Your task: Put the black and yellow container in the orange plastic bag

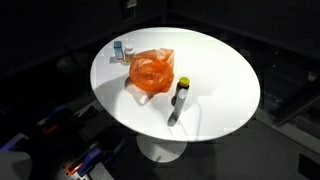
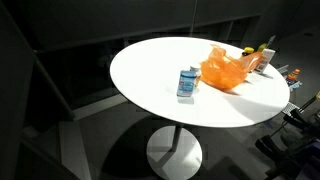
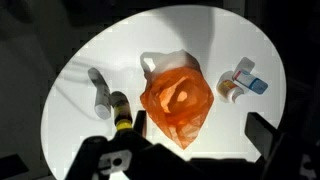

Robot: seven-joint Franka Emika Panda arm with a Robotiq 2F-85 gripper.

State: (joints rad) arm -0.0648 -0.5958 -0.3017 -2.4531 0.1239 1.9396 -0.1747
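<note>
At 6 o'clock in the wrist view, gripper (image 3: 185, 160) spread wide, empty, touching nothing; on the round white table (image 3: 200, 35), black and yellow container (image 3: 121, 112) outside the orange plastic bag (image 3: 178, 100), just beside it at 9 o'clock; small blue and white item (image 3: 243, 83) at 3 o'clock

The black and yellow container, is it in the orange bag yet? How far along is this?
Nothing done yet: the container sits on the table beside the orange bag. In hand: nothing; the gripper hangs open above. Left: grasp, lift, drop it in.
</note>
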